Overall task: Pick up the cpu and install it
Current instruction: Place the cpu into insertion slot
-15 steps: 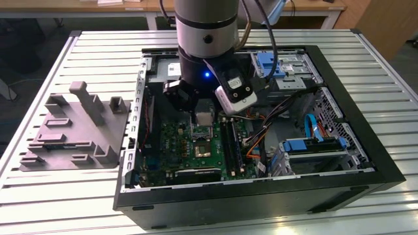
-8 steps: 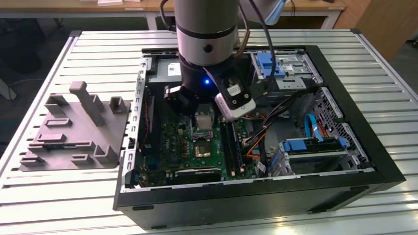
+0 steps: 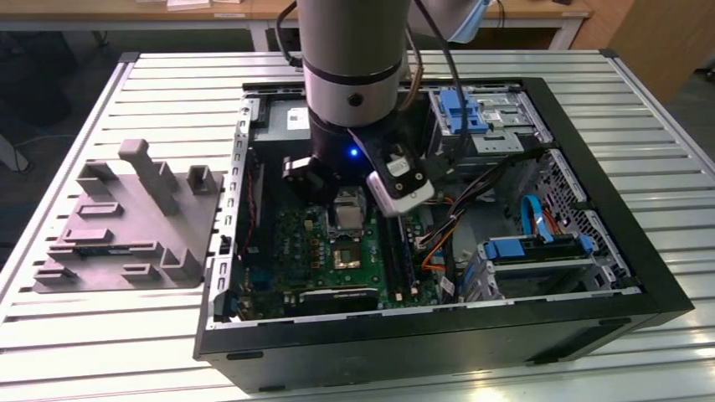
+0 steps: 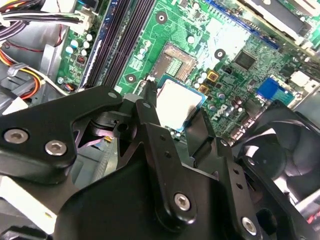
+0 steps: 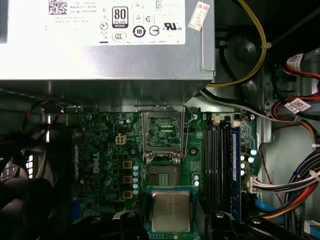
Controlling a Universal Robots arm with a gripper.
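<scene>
The cpu (image 5: 171,211) is held in the gripper (image 4: 175,112). The jaws are closed only to the chip's width, and a black finger (image 4: 148,107) presses on each of two opposite edges, with the pale metal top facing up. The chip hangs inside the open black computer case (image 3: 447,339), over the green board (image 5: 100,150) and just beside the socket (image 5: 164,177). It is not lying in the socket. The socket is open and bare, and its metal frame (image 5: 164,134) is lifted up on the side toward the power box (image 5: 100,50). Near the socket on one side run the long memory slots (image 5: 217,160), and past them lie bundles of cables (image 5: 295,185). A grey tray (image 3: 123,226) stands on the slatted table (image 3: 659,100), well apart from the socket and outside the case, at the exterior view's left.
</scene>
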